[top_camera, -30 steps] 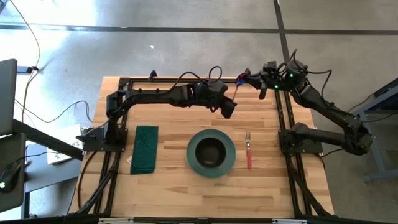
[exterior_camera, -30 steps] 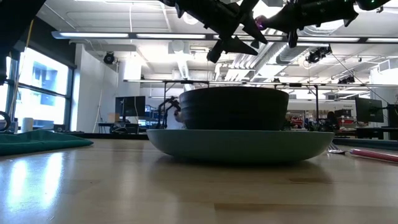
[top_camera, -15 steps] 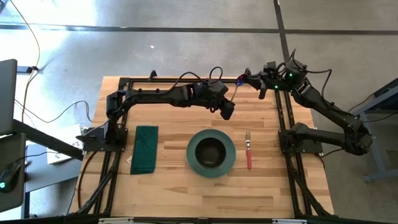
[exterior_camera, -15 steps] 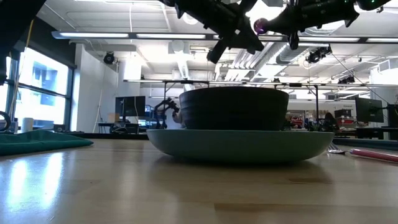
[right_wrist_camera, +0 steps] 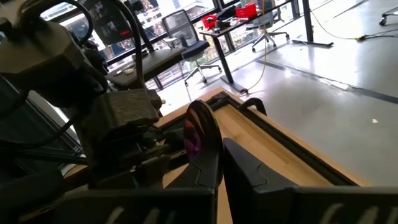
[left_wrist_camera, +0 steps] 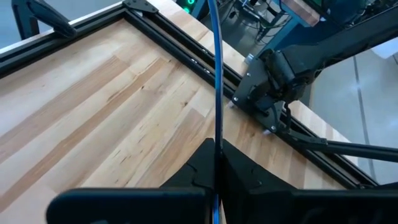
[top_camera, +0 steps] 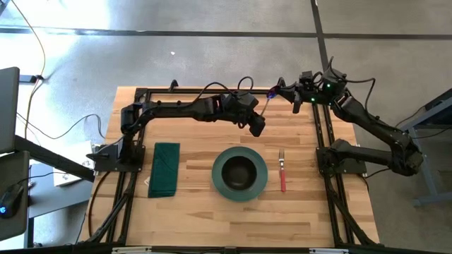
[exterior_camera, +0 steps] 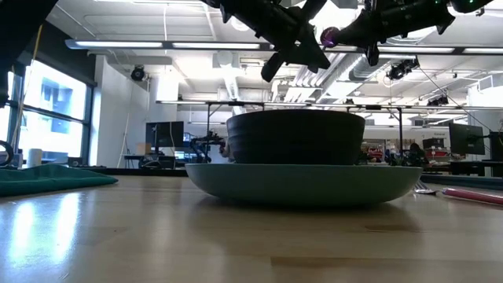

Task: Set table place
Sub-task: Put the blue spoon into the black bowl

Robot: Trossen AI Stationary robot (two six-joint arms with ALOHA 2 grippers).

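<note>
Wooden table (top_camera: 198, 212), long axis side-to-side.

A: In the low view, what do we lose behind the plate (exterior_camera: 302, 183) and the bowl (exterior_camera: 295, 137)?

B: The far stretch of the surface (exterior_camera: 157, 236). The fork (exterior_camera: 464, 193) is cut by the edge, and both arms leave through the top.

A: And the thin utensil (left_wrist_camera: 216, 81)?

B: In the left wrist view we cannot see its upper end; its lower end runs out of the bottom edge.
</note>
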